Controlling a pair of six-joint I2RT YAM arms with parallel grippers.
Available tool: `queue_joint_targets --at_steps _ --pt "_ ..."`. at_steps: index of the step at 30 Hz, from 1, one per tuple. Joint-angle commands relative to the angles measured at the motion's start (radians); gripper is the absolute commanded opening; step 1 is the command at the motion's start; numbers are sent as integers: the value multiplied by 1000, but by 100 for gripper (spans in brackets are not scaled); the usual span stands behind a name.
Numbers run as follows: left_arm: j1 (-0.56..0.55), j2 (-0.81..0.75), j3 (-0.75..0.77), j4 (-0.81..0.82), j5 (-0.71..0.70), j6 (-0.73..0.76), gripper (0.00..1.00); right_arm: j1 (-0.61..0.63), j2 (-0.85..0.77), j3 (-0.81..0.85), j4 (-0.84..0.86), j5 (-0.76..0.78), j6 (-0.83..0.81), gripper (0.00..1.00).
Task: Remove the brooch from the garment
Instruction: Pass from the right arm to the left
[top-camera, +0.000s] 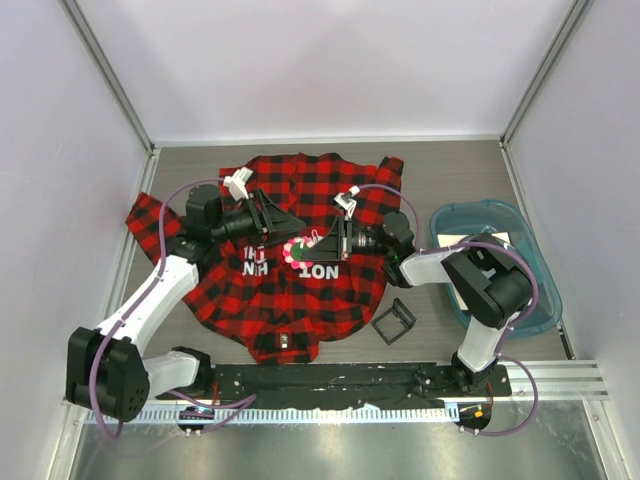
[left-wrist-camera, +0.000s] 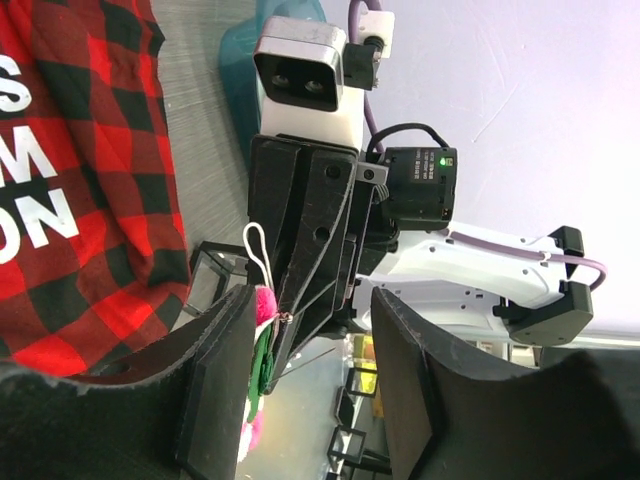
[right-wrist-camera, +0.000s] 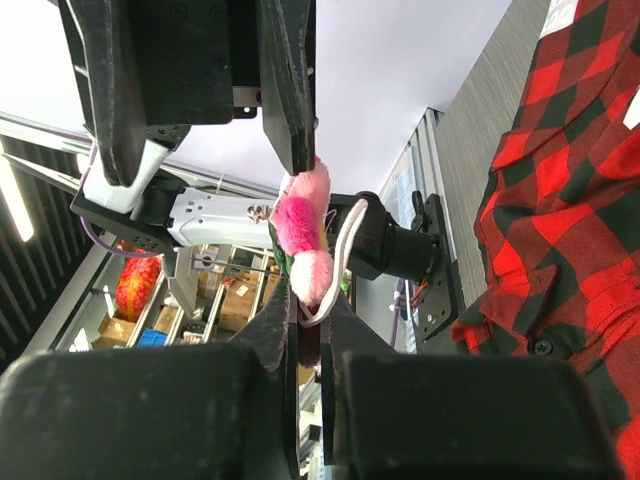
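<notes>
Over the red-and-black checked flannel shirt (top-camera: 262, 300), the right gripper (right-wrist-camera: 310, 312) had its jaws pinched shut on the small pink flower brooch (right-wrist-camera: 303, 235), while the left gripper (left-wrist-camera: 312, 302) stood partly open beside it.

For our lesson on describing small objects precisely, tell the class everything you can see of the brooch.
The brooch is a small, fuzzy-looking pink flower with rounded lobes, some green at one side and a thin white loop. It is pinched edge-on between the closed fingers of the right gripper. From above it lies over the white lettering of the garment. The left gripper stands open beside it. Its pin cannot be seen.
</notes>
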Motion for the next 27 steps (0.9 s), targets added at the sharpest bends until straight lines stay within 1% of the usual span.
queue_joint_targets --at_steps 1,3,6,7,8,9,10,11,17,20,22,24,26,27 --pt "-6 -54 81 -101 -58 99 56 2 -51 24 21 12 -34 1" --pt "-4 -74 94 -151 -91 124 57 2 -44 22 40 12 -12 1" --pt "-4 -74 102 -166 -78 132 61 2 -19 25 118 -1 37 1" --pt "-4 -73 105 -177 -77 147 66 2 -6 27 198 -14 92 1" --pt "-3 -74 103 -203 -77 153 69 2 10 28 254 -20 138 1" --pt "-1 -79 102 -212 -84 158 74 1 40 33 308 -22 178 1" --pt "6 -92 94 -221 -92 161 75 1 54 36 387 -28 247 1" --pt "11 -102 89 -225 -95 162 76 1 67 38 415 -27 266 1" --pt "35 -138 77 -255 -95 179 77 1 77 38 428 -31 292 1" --pt "39 -138 71 -292 -97 190 81 1 73 39 419 -27 292 1" --pt "40 -143 60 -321 -112 193 87 1 70 42 416 -28 294 1" --pt "40 -155 57 -347 -150 190 87 1 71 42 413 -27 294 1" --pt "40 -163 48 -349 -154 166 85 1 70 42 409 -27 292 1" --pt "40 -166 40 -337 -147 149 81 1 70 44 408 -27 292 1"
